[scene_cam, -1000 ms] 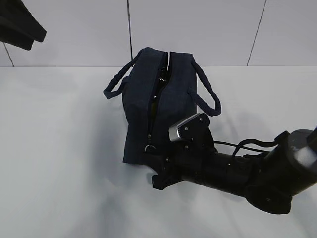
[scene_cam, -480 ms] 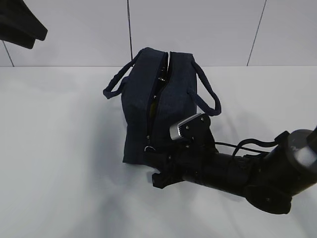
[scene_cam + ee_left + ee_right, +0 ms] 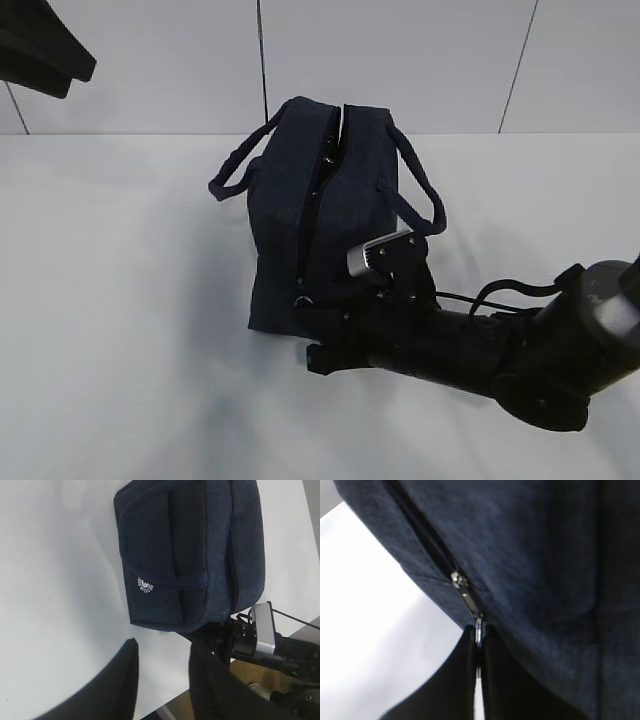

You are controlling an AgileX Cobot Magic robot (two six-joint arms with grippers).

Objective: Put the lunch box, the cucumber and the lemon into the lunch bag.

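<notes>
The dark navy lunch bag [image 3: 345, 200] stands on the white table with its two loop handles hanging at the sides. A narrow slit shows along its top zipper. My right gripper [image 3: 303, 300] is at the bag's near lower end, shut on the silver ring pull [image 3: 478, 626] of the zipper slider [image 3: 465, 594]. The left gripper [image 3: 164, 647] hovers open and empty beside the bag [image 3: 190, 555], apart from it. Lunch box, cucumber and lemon are out of view.
The right arm [image 3: 500, 350] lies across the table at the front right. A dark part of the left arm [image 3: 40, 45] hangs at the top left. A tiled wall [image 3: 450, 60] stands behind. The table edge [image 3: 165, 711] runs below the left gripper.
The right gripper's fingers have closed onto the ring pull and tilted slightly in place. The left gripper and the bag stay where they were.
</notes>
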